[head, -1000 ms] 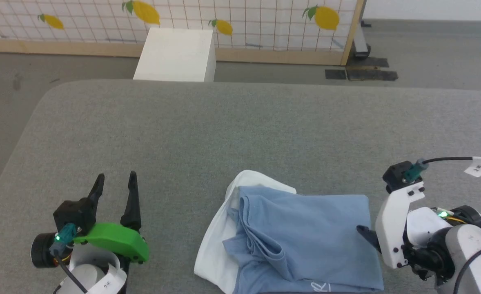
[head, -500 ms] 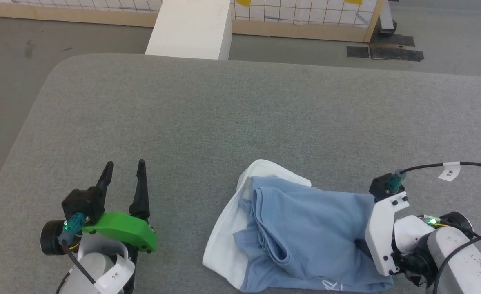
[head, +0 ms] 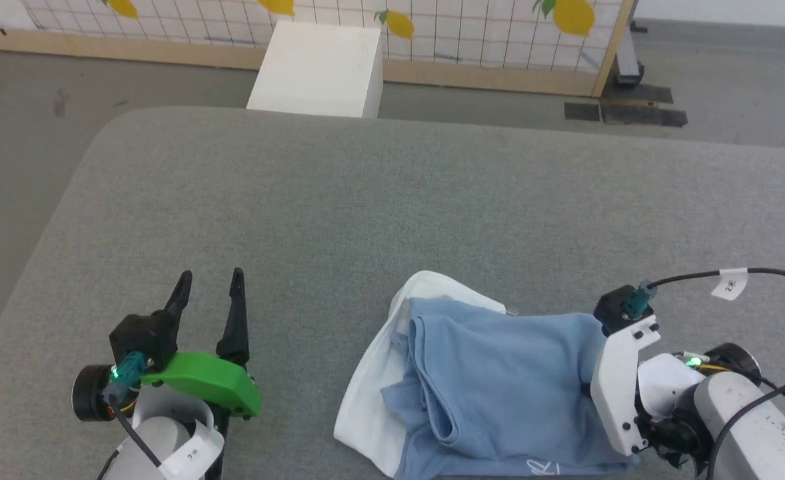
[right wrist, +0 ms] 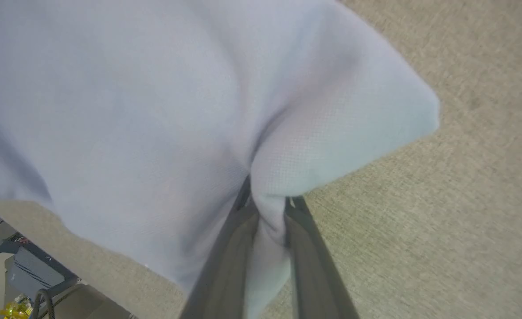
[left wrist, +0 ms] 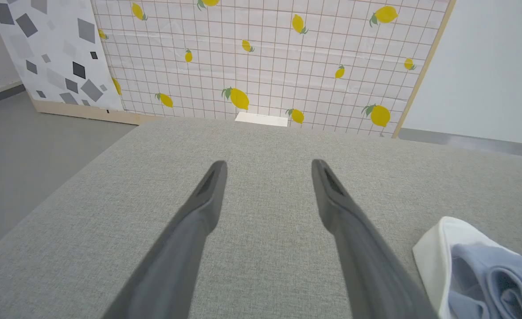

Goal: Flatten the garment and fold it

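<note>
The garment [head: 499, 380], light blue with a white lining part [head: 372, 393] and a small white logo [head: 539, 467], lies crumpled on the grey table's near right. In the right wrist view my right gripper [right wrist: 267, 204] is shut on a pinched fold of the garment's [right wrist: 154, 110] right edge, the cloth bunching up over the fingertips. In the head view a white wrist bracket [head: 622, 387] hides those fingers. To the garment's left, my left gripper [head: 211, 275] stands open above bare table. In its own view the left gripper [left wrist: 268, 163] has nothing between its fingers, and the garment [left wrist: 487, 274] shows at the lower right.
The grey padded table [head: 366, 200] has a rounded far-left corner, with floor beyond its left edge. A white box [head: 319, 67] stands past the far edge before a lemon-print panel [head: 486, 27]. Dark floor plates [head: 626, 113] lie at the far right.
My right gripper has moved down and left onto the garment's right edge and shut on it, bunching the cloth. The head camera has shifted. The left gripper is unchanged.
</note>
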